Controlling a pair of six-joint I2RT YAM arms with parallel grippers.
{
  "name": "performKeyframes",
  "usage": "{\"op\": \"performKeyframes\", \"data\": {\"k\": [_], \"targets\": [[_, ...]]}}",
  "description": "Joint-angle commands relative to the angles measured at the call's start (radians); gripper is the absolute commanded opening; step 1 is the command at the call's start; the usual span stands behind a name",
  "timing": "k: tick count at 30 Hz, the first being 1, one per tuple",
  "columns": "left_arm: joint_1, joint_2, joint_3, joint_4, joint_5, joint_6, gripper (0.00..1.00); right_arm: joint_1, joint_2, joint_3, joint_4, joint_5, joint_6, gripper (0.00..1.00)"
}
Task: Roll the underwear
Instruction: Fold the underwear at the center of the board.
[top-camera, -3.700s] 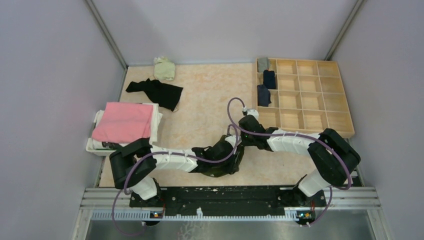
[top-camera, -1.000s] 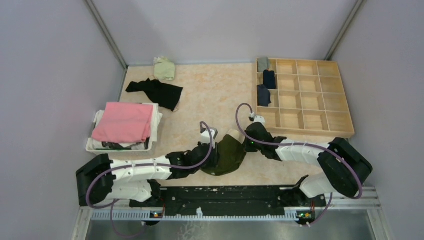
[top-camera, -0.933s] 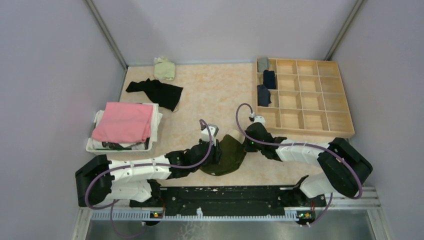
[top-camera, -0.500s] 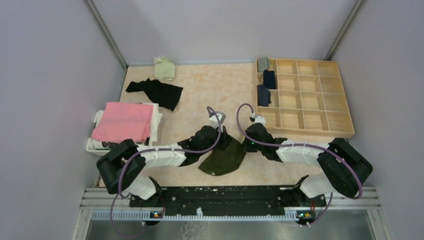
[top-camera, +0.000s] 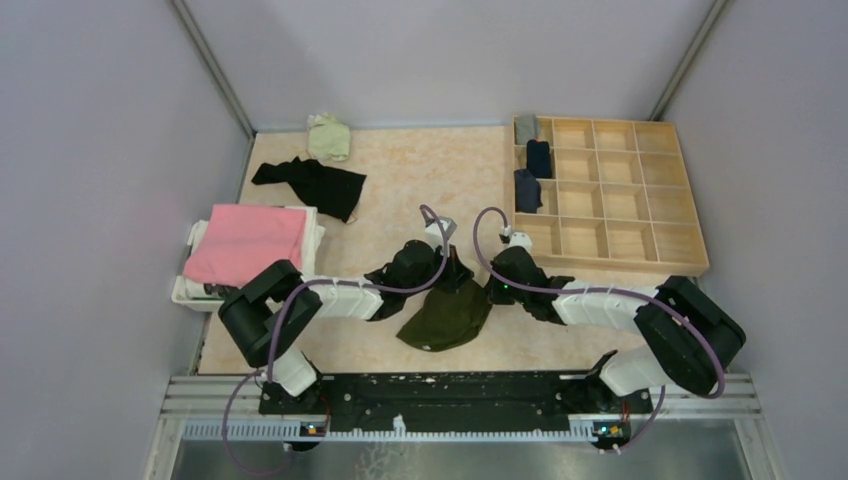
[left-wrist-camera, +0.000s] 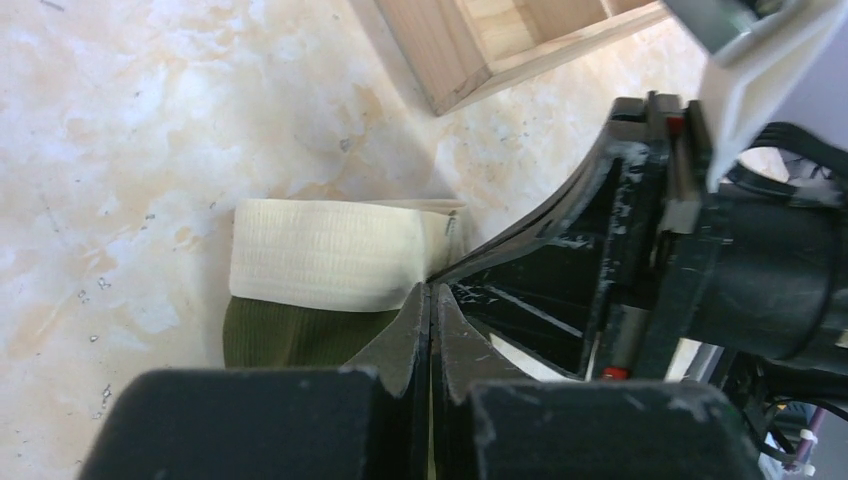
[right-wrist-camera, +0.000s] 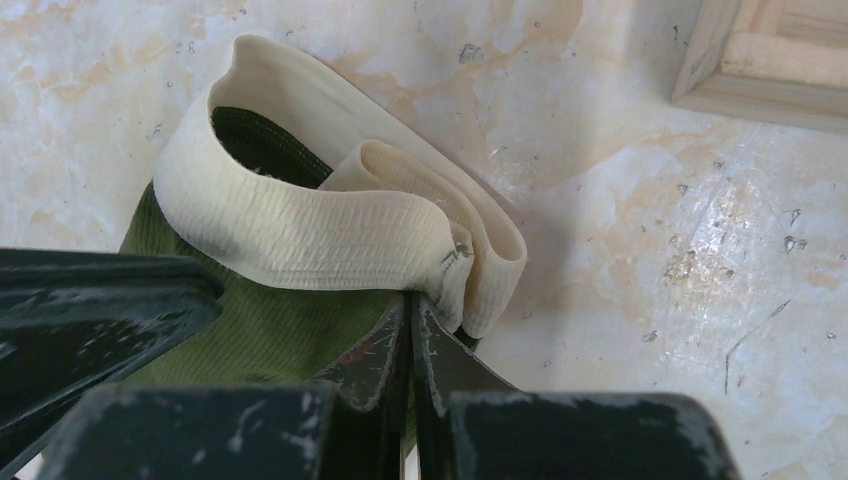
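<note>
Grips olive underwear (top-camera: 443, 318), lower centre of top view on tabletop (top-camera: 420, 190), by cream waistband (right-wrist-camera: 300, 235) with right end effector (right-wrist-camera: 408, 298) clenched on that edge and left end effector shut empty above the cloth, likely holding it steady before starting the roll.

Bin (top-camera: 181, 292) w/ pink cloth (top-camera: 248, 243); wood tray (top-camera: 618, 203)

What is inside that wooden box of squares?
In the box, left column: a grey roll, a far navy roll, a near navy roll. Nothing else shows; walls hide slivers of floor.
</note>
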Motion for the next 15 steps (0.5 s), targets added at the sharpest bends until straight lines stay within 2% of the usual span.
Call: {"op": "performKeyframes", "data": {"k": [1,15], "targets": [[0.021,0.040,0.033,0.074,0.049,0.017,0.00,-0.007,0.016,-0.028,-0.065,0.008,-0.004,0.00],[0.068,0.133,0.028,0.077,-0.004,0.037,0.00,-0.007,0.026,-0.027,-0.069,0.009,-0.007,0.00]]}}
